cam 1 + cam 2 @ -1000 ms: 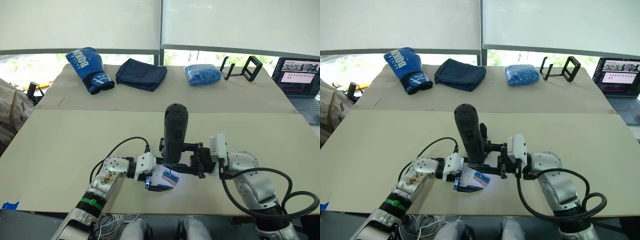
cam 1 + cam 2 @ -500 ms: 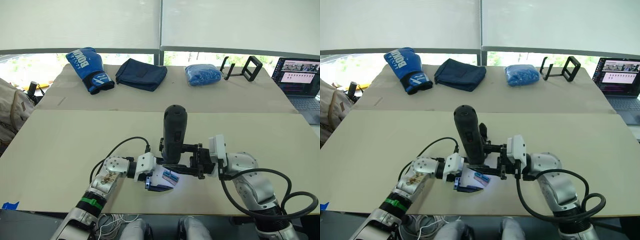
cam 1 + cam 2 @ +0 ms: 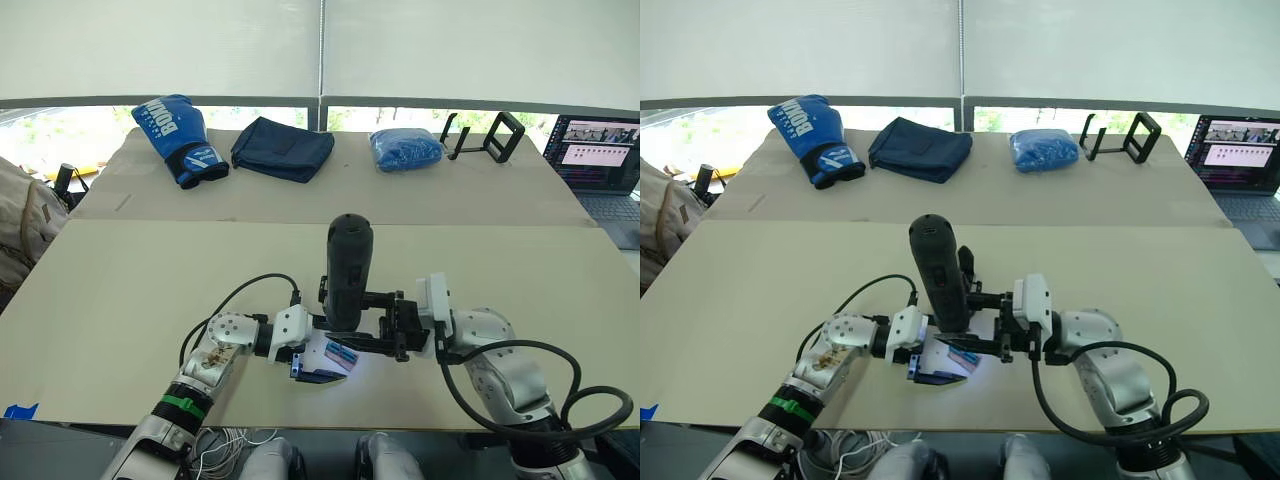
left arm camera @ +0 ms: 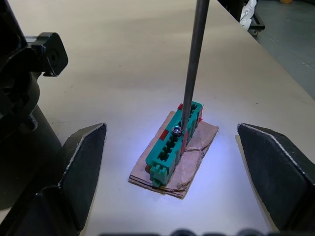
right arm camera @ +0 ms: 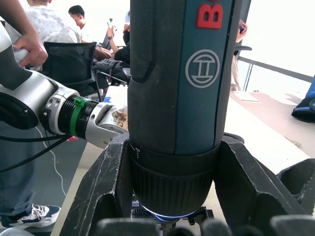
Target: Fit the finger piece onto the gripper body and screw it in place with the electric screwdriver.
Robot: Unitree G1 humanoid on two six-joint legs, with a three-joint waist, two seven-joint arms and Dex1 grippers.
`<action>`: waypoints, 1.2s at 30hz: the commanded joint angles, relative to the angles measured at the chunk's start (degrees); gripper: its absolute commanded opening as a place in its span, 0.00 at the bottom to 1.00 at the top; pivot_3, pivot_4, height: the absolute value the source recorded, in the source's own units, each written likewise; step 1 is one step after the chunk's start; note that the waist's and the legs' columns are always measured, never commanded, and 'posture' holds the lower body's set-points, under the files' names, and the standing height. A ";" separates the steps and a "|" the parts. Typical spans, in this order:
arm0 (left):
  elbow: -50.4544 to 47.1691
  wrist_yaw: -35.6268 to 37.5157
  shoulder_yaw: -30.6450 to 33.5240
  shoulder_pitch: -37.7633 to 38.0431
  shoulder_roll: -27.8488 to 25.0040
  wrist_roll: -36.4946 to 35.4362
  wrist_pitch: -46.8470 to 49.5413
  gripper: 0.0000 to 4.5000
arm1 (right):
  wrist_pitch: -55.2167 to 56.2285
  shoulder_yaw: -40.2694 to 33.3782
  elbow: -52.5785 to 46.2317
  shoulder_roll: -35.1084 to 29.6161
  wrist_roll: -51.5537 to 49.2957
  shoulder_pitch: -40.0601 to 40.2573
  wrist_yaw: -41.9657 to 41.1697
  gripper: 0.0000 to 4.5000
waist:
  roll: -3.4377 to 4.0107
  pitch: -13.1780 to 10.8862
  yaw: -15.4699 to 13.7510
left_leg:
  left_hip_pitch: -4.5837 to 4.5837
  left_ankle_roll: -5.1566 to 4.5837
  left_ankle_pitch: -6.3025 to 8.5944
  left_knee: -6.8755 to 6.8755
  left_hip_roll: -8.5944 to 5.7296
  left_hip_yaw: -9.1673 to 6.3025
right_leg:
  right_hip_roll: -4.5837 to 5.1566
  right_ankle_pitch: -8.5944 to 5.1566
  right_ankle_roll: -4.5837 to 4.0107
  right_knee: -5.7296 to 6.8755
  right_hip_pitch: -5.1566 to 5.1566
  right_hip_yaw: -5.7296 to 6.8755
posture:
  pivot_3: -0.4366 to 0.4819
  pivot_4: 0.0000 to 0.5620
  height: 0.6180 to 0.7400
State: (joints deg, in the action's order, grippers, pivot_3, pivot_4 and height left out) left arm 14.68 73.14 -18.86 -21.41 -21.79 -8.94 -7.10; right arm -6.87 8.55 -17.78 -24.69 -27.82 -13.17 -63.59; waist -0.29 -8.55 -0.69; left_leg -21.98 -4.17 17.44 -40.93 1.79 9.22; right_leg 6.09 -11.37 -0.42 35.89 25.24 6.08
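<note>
Standing upright near the table's (image 3: 120, 290) front edge, the electric screwdriver (image 3: 349, 268) is a thick black cylinder with a red "B" and a round emblem on its barrel. The right gripper (image 5: 170, 194) is clamped around its lower collar. Its thin metal bit (image 4: 193, 61) rests on a screw in a small green block (image 4: 176, 141) lying on a scrap of brown card (image 4: 189, 157), lit by a white glow. The left gripper (image 4: 170, 172) sits spread wide, one finger either side of the block. Since a second ago the screwdriver has sunk slightly. A blue boxing glove (image 3: 178, 138) at the far edge bears white lettering, large enough to read.
</note>
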 commanded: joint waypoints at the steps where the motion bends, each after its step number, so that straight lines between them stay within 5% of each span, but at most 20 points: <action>1: 1.15 0.27 -2.40 1.84 0.00 1.39 1.38 0.99 | 2.35 -0.57 -1.27 0.72 -0.85 -1.02 0.01 0.43 | 0.00 0.00 0.01 | 0.00 0.00 0.00 0.00 0.00 0.00 | 0.00 0.00 0.00 0.00 0.00 0.00 | 0.48 0.27 1.00; 36: 2.09 0.08 -2.67 2.39 0.23 1.68 0.44 0.99 | 1.53 -1.13 -1.00 1.00 -1.79 -1.12 -0.94 0.43 | 0.00 0.00 0.00 | 0.00 -0.01 0.00 0.00 0.00 -0.01 | 0.01 0.00 0.00 0.00 0.00 0.00 | 0.48 0.27 1.00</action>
State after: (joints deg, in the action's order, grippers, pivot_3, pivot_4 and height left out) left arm 14.50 72.87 -18.86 -21.11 -21.79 -8.94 -7.34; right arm -6.86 8.53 -16.72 -24.16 -27.59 -13.26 -64.51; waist -0.29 -8.54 -0.69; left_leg -21.97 -4.18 17.44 -40.93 1.80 9.21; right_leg 6.10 -11.37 -0.42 35.88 25.23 6.09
